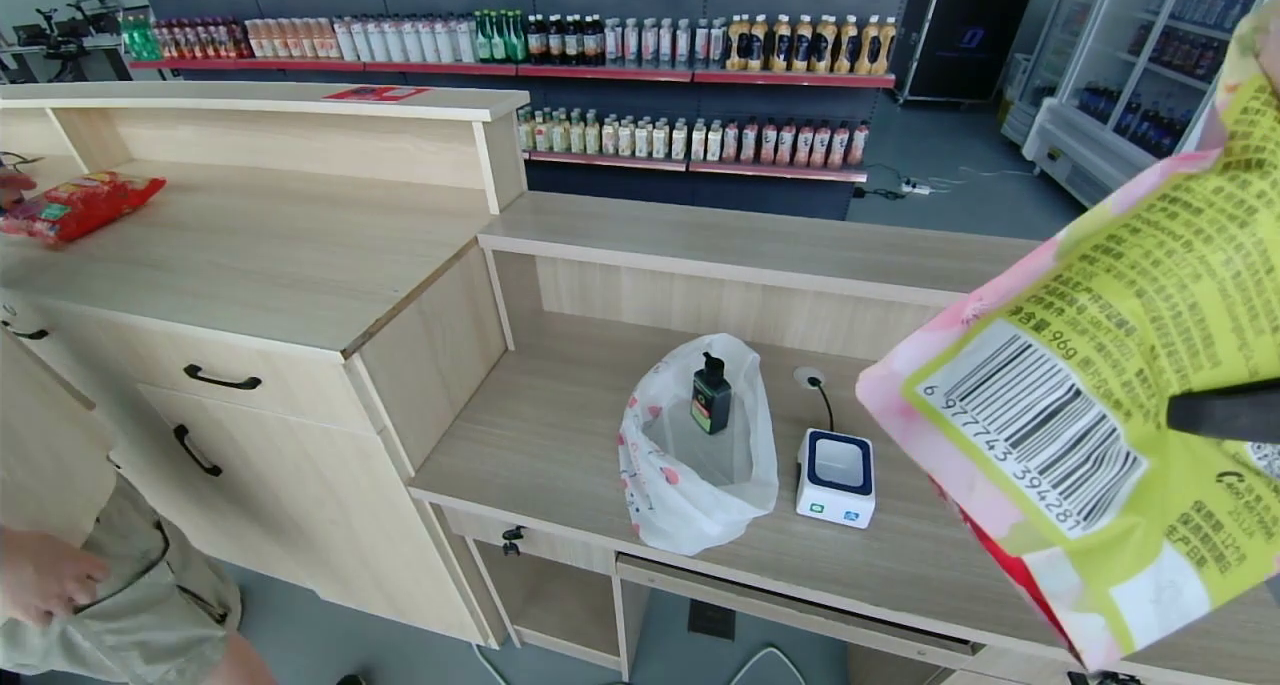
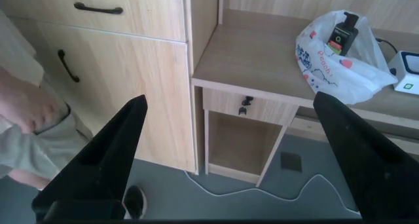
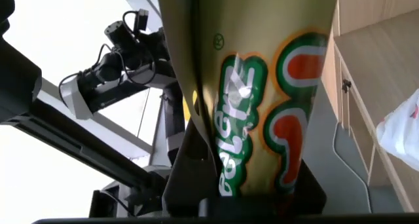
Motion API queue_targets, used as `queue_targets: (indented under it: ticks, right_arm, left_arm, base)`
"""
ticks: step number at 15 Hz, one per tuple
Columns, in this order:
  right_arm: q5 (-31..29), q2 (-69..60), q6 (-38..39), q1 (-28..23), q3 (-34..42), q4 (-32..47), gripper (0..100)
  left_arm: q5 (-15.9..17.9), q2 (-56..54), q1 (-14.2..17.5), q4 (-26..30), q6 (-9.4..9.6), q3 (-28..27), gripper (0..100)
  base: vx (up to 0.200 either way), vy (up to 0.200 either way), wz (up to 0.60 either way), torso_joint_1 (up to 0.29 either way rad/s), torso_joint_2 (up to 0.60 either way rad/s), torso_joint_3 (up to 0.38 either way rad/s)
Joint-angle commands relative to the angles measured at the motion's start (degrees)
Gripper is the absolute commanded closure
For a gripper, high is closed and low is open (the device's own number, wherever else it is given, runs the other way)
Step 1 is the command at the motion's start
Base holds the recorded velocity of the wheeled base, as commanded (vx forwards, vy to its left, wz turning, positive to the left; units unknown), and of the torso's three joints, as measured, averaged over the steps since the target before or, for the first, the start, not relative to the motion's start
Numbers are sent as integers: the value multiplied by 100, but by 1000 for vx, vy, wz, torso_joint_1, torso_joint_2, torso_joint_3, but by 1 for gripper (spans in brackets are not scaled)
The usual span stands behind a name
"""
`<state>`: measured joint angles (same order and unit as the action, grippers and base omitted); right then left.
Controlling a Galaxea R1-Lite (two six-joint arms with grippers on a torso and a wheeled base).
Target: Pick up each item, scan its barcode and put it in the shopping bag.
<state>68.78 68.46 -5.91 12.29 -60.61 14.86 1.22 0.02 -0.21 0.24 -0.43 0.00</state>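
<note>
The packet (image 1: 1100, 395) held high, scan pending
Right claw (image 3: 242, 198) is clamped on the packet, barcode (image 1: 1030, 435) showing; left claw (image 2: 226, 103) gapes empty. Turn the barcode squarely down over the scanner (image 1: 836, 475), beside the shopping bag (image 1: 690, 495) on the worktop (image 1: 560, 435).

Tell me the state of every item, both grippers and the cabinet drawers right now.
Left gripper: open, empty.
Right gripper: shut on snack packet, barcode showing.
Shopping bag: open, on lower counter.
Pump bottle: upright inside bag.
Barcode scanner: beside bag, window up.
Red packet: flat on upper counter.
Drawers: shut.
</note>
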Motion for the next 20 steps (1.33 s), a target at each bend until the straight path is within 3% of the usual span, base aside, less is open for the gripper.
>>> queue_targets:
  ticks: [1, 10, 14, 20]
  right_arm:
    - [-5, 167, -24, 195, 172, -247, 100]
    - [101, 440, 11, 608, 348, -1530, 100]
    - [118, 668, -86, 1188, 313, -2022, 100]
    - [74, 853, -103, 1232, 304, -2049, 100]
  left_arm:
    - [1, 6, 3, 2, -1, 0, 0]
    - [1, 6, 3, 2, -10, 0, 0]
    - [1, 6, 3, 2, -1, 0, 0]
    - [1, 6, 3, -7, -1, 0, 0]
  base:
    - [0, 0, 0, 0, 0, 0]
    - [0, 0, 0, 0, 0, 0]
    - [0, 0, 0, 0, 0, 0]
    - [0, 0, 0, 0, 0, 0]
